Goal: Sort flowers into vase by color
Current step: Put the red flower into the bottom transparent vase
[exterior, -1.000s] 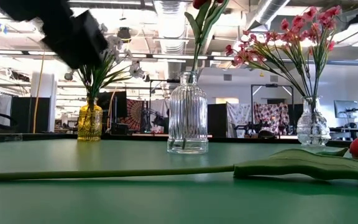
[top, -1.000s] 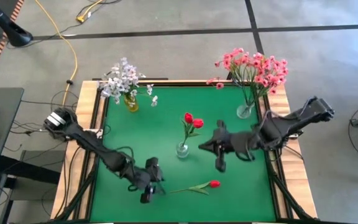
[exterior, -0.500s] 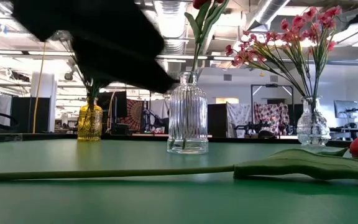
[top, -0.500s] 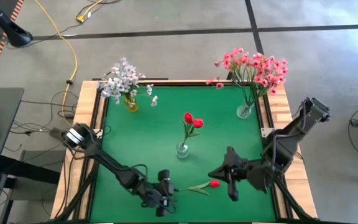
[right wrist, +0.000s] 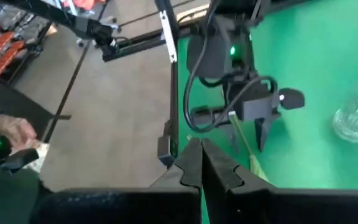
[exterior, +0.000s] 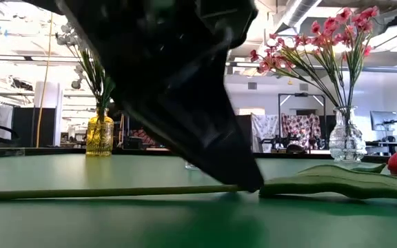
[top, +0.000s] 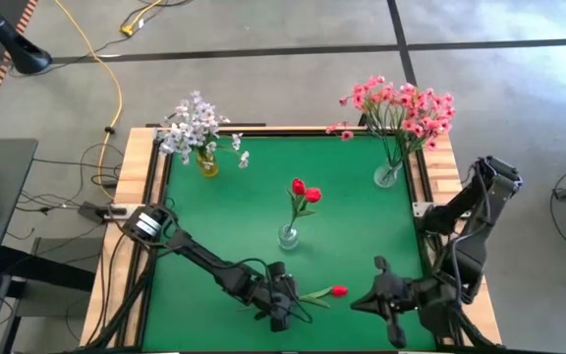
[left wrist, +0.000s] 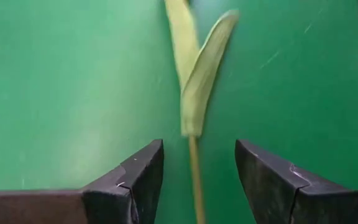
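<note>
A red-budded flower (top: 339,291) lies flat on the green table near its front edge, with its stem (left wrist: 195,177) and leaves (left wrist: 197,81) in the left wrist view. My left gripper (left wrist: 197,149) is open and low over the table, one finger on each side of the stem just below the leaves, touching neither side. In the low view its dark fingers (exterior: 205,131) reach down to the stem (exterior: 116,192). My right gripper (top: 393,307) hangs shut at the near right, to the right of the bud, with nothing in it.
A yellow vase (top: 206,160) of whitish-lavender flowers stands at the far left. A clear vase (top: 388,175) of pink sprays stands at the far right. A ribbed clear vase (top: 288,236) with two red buds is at the middle. A person's hand (right wrist: 8,129) shows beyond the table.
My left gripper has moved toward the table's right and come down over the lying flower's stem, staying open. My right gripper has swung from beside the middle vase toward the near right corner, staying shut. The flower has not moved.
</note>
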Tool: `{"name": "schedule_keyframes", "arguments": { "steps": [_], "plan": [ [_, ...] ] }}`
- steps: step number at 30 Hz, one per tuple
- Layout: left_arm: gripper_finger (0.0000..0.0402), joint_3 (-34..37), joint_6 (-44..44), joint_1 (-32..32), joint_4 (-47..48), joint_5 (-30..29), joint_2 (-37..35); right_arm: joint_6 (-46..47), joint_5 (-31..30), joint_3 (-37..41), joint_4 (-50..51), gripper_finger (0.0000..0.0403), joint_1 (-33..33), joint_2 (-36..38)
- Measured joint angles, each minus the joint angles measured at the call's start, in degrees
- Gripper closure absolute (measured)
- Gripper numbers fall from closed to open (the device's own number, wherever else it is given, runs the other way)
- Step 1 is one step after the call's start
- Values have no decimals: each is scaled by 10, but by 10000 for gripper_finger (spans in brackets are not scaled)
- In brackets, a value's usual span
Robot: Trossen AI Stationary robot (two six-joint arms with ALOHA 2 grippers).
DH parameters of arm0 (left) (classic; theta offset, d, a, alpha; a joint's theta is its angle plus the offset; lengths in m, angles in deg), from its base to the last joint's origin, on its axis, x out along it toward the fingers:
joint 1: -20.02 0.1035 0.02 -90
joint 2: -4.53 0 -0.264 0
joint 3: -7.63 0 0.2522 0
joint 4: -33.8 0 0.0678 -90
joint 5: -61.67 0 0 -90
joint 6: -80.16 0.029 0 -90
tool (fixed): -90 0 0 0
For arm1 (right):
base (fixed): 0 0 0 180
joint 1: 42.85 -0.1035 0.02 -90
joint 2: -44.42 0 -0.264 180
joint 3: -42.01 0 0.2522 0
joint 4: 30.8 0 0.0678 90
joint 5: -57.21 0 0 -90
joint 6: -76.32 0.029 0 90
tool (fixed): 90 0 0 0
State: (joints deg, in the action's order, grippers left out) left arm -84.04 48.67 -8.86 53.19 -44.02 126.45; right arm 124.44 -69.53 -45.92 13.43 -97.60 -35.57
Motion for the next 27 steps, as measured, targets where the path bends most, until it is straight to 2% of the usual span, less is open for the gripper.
{"name": "schedule_keyframes", "arguments": {
  "steps": [6,17,22,27],
  "plan": [
    [228,0,-20,-4,38,-22,1,-5,-13,0,51,376,-16,1],
    [312,0,46,-16,55,-9,0,-5,0,0,130,376,-15,1],
    [337,0,44,-26,73,-15,-1,-5,11,0,148,376,-15,1],
    [391,0,12,-27,74,-25,-1,-5,18,0,157,375,-15,1]
  ]
}}
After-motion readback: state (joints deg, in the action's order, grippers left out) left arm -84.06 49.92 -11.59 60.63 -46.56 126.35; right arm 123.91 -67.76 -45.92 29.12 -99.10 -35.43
